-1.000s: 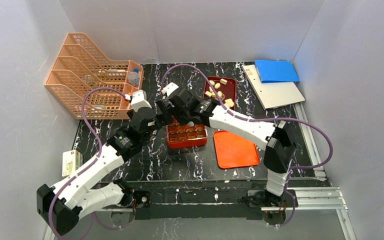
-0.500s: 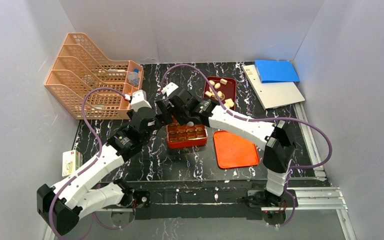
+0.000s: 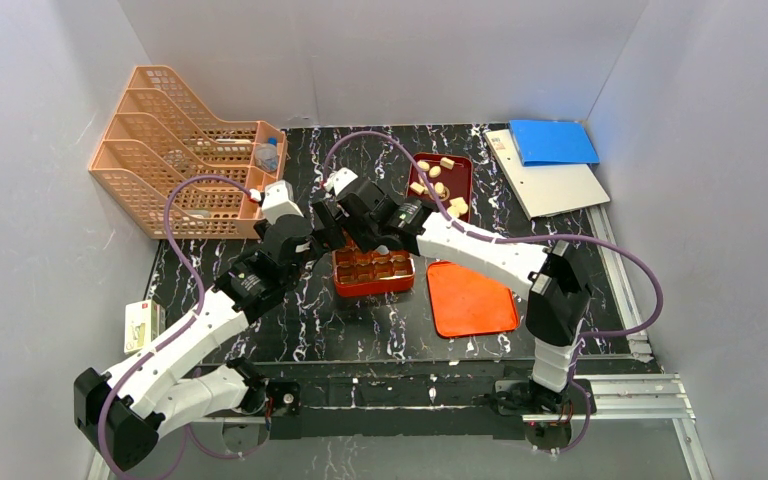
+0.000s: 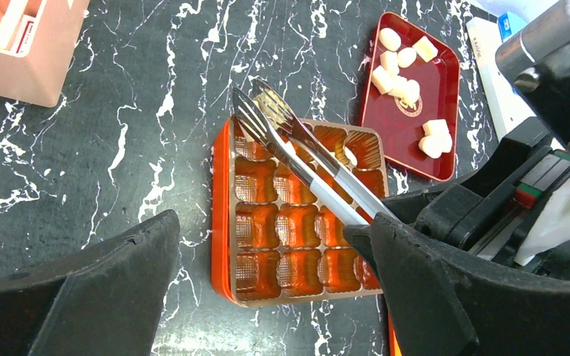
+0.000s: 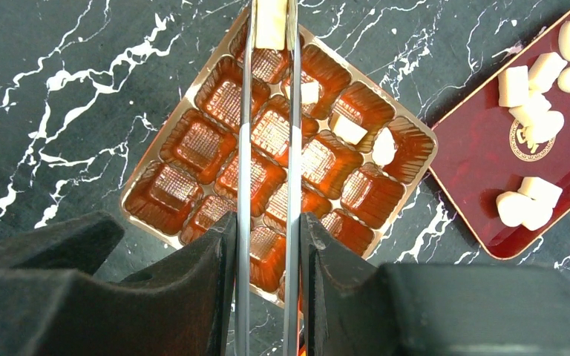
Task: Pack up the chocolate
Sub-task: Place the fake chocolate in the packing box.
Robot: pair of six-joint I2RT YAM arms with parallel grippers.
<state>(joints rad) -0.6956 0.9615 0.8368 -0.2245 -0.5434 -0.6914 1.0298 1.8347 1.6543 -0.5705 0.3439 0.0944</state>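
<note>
Right fingers (image 5: 267,230) are clamping tight on a pair of steel tongs (image 5: 245,148). The tips are pinching one blocky cream chocolate (image 5: 271,26), long side along the blades, over the far-left corner of the orange-red compartmented box (image 5: 174,189). Left fingers (image 4: 263,226) are hanging wide open with nothing in them, straddling the box. The dark red tray (image 5: 490,170) is sitting just off the box's far-right corner, with black marble bench (image 5: 82,74) showing to the left.

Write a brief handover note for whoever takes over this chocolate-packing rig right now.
Left gripper: open, empty, above the orange-red box.
Right gripper: shut on tongs, whose tips pinch the held chocolate over a corner compartment.
Done: three packed chocolates sit in compartments.
Left: drop the held one in, then move the loose chocolates from the dark red tray; most compartments are empty.
</note>
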